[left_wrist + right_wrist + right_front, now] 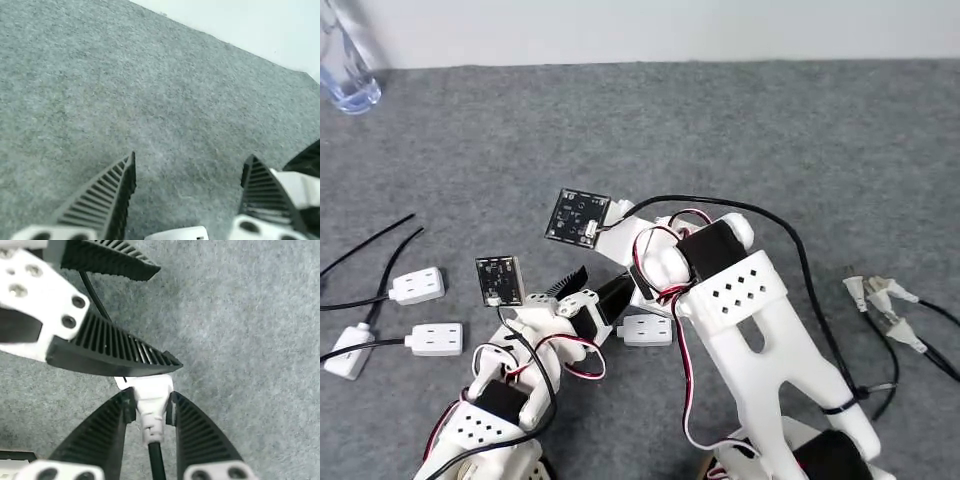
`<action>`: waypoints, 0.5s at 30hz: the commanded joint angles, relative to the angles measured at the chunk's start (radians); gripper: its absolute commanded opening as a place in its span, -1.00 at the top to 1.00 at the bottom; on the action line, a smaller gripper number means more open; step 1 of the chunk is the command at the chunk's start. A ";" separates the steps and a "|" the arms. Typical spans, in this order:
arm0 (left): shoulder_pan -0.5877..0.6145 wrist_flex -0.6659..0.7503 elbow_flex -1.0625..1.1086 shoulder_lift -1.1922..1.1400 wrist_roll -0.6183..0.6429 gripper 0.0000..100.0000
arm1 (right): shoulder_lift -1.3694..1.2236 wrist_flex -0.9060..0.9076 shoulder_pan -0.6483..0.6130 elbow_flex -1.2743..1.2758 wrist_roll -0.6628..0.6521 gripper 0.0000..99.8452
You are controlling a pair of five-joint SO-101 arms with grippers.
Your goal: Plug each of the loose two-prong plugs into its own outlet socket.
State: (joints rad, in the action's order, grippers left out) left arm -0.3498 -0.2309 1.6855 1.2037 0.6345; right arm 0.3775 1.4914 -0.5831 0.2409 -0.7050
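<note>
Right gripper [151,399] is pinching one white plug [150,417], long axis running along its jaws, cord end toward the wrist. Left gripper [191,159] spread wide just beyond. Three loose plugs [882,294] well off, one socket [645,329] nearby.

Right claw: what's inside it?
A white cord end on a black cord, pinched in the right claw. Its far end is covered by a finger of the left claw, so plug or socket can't be told.
</note>
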 commanded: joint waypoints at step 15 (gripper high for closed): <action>-0.006 0.005 -0.005 -0.009 -0.002 0.35 | 0.028 -0.071 -0.044 -0.095 0.071 0.98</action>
State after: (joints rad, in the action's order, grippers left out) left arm -0.3483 -0.2309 1.6855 1.2037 0.6345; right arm 0.3775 1.4684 -0.5861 0.2409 -0.6467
